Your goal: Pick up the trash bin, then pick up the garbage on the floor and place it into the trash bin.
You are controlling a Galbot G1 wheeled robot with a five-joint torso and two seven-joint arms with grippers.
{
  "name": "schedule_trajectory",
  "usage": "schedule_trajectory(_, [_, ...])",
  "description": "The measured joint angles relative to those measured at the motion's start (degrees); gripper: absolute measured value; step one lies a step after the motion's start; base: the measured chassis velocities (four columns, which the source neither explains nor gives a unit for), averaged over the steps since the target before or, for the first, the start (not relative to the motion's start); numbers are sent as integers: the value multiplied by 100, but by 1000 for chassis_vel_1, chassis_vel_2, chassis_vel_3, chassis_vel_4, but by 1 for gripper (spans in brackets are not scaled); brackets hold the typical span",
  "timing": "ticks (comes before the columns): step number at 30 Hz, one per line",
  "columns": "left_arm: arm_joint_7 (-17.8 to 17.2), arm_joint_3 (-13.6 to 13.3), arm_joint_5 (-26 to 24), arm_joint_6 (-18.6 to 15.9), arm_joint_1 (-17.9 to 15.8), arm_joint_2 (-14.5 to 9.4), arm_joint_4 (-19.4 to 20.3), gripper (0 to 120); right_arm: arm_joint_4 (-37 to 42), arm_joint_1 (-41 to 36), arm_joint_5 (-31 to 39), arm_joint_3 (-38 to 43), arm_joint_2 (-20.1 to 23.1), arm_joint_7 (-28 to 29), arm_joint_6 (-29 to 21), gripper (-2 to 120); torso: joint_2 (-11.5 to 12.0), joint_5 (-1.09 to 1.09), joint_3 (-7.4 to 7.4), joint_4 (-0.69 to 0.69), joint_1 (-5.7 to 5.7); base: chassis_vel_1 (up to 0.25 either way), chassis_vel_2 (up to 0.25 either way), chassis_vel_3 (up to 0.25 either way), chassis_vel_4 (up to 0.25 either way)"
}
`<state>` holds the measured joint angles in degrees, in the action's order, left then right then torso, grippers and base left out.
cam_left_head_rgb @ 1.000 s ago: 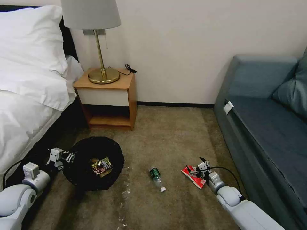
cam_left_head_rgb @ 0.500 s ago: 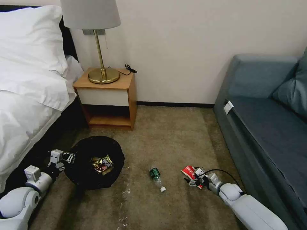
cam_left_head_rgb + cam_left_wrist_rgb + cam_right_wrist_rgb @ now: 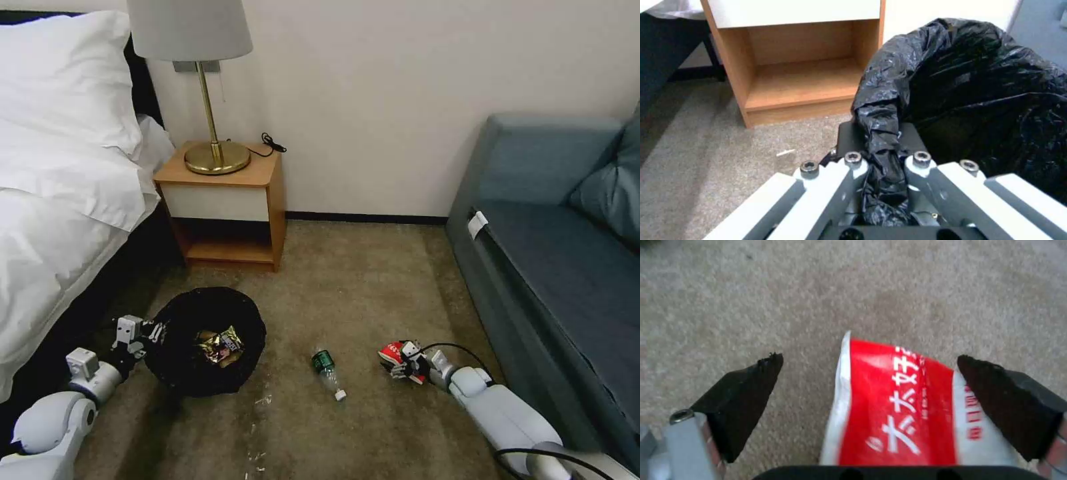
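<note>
Right gripper (image 3: 869, 400) spread wide, straddling the red-and-white packet (image 3: 902, 406) on carpet, lower right of head frame; thin, light, crinkly, likely slippery, pinch across its flat body; left gripper (image 3: 882, 160) clamps the trash bin (image 3: 203, 333) rim.

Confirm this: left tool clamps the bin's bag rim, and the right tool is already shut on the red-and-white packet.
Not quite. The right tool is open, its fingers either side of the red-and-white packet, as the right wrist view shows. The left tool does clamp the trash bin by its bag rim.
</note>
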<state>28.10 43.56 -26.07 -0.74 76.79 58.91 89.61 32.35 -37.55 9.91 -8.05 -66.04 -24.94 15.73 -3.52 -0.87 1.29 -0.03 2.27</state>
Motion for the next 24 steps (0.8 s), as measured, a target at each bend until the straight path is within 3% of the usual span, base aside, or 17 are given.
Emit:
schedule_trajectory(10, [-1, -76, 3, -11, -82, -9, -58, 4, -648, 283, -367, 358, -319, -64, 183, 100, 0, 0, 0, 2, 0, 0, 0, 0, 0])
schedule_trajectory(24, [-4, -254, -32, -11, -248, -60, -120, 4, -486, 281, -378, 606, -208, -101, 176, 100, 0, 1, 0, 0, 0, 0, 0, 0, 0])
